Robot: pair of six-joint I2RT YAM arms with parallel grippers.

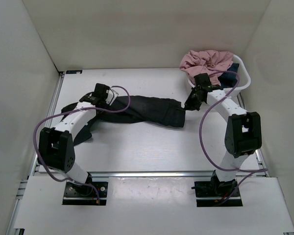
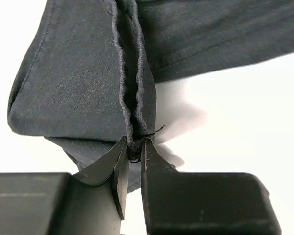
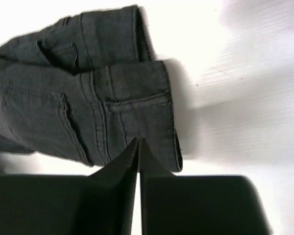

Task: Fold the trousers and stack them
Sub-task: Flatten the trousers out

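Left pincer (image 2: 135, 147) clamped on trousers (image 2: 78, 83) seam; right pincer (image 3: 138, 147) together, tips above waistband (image 3: 147, 105).

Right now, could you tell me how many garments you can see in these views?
3: the black trousers stretched across the table, and a pink and a dark blue garment in the white basket far right; more may lie hidden beneath them.

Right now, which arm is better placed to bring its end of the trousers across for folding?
Probably left: the left gripper clamps a seam of the trousers squarely, while the right gripper holds no cloth, close beside the basket.
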